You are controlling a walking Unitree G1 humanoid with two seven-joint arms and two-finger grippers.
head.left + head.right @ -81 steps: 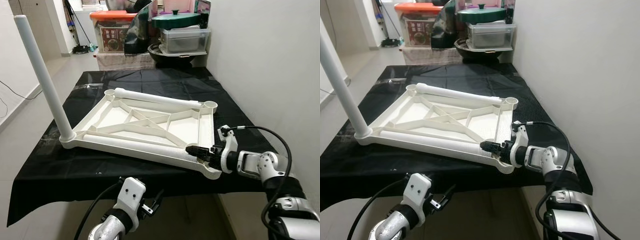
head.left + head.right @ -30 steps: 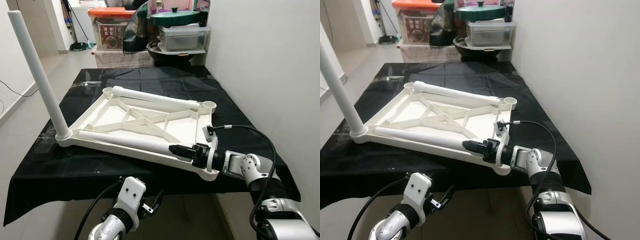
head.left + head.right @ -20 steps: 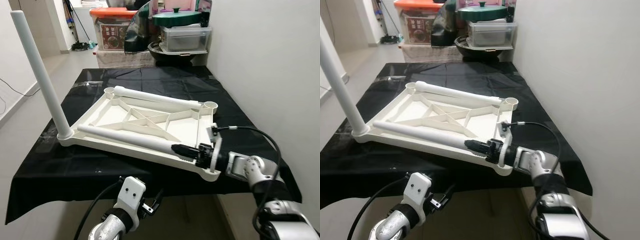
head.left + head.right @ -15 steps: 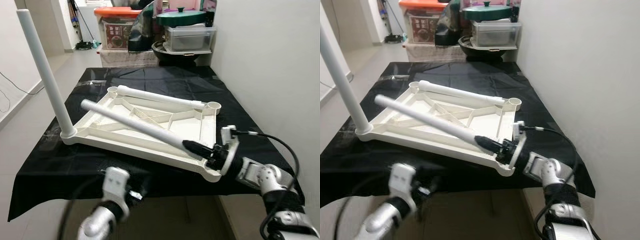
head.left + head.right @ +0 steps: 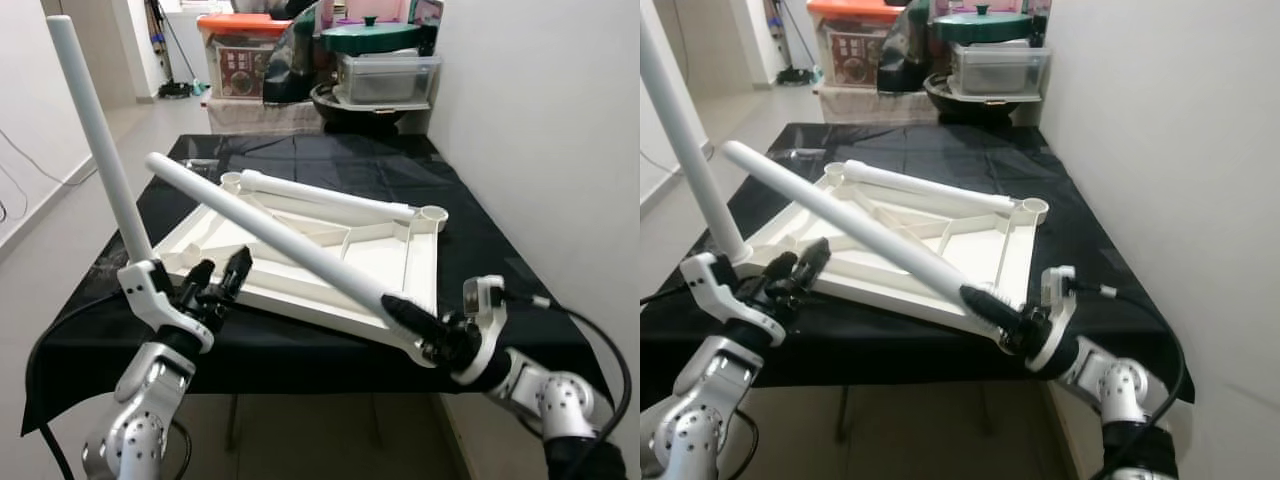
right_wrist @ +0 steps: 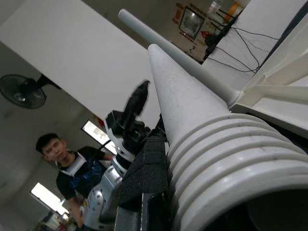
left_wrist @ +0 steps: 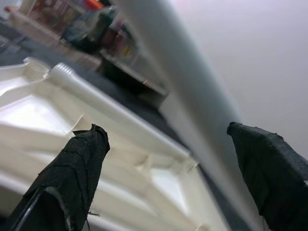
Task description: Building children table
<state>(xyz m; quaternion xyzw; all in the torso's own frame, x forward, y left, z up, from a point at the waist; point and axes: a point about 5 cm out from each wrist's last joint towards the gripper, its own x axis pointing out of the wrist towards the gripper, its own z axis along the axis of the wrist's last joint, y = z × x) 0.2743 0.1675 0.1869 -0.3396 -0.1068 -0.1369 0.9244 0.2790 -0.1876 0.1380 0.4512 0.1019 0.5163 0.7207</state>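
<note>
So the white table leg (image 5: 270,232) is up in the air, slanting across the upside-down white tabletop (image 5: 412,262), with its threaded end pinched in the right gripper (image 5: 412,322) at the near right corner of the top and its free end pointing up and away toward the robot's left. Long axis runs diagonally from near right, low, to far left, high. That makes three legs I can count: this one, an upright leg (image 5: 98,140) already standing in the near left corner socket, and a third leg (image 5: 330,199) lying flat along the far edge of the top. At the far right corner there's an open round socket (image 5: 433,214). The whole tabletop sits on a black-covered table (image 5: 330,158). The left gripper (image 5: 218,280) is raised at the near left edge of the top, fingers spread apart with nothing between them, just beside the base of the upright leg and under the lifted one. At the far end of the table, against the wall, there's a pile of stuff: a clear bin with an orange lid (image 5: 238,55), a green lid (image 5: 374,36) on a clear plastic box (image 5: 388,77). The right wrist view also catches a person (image 6: 65,166) in the background.
</note>
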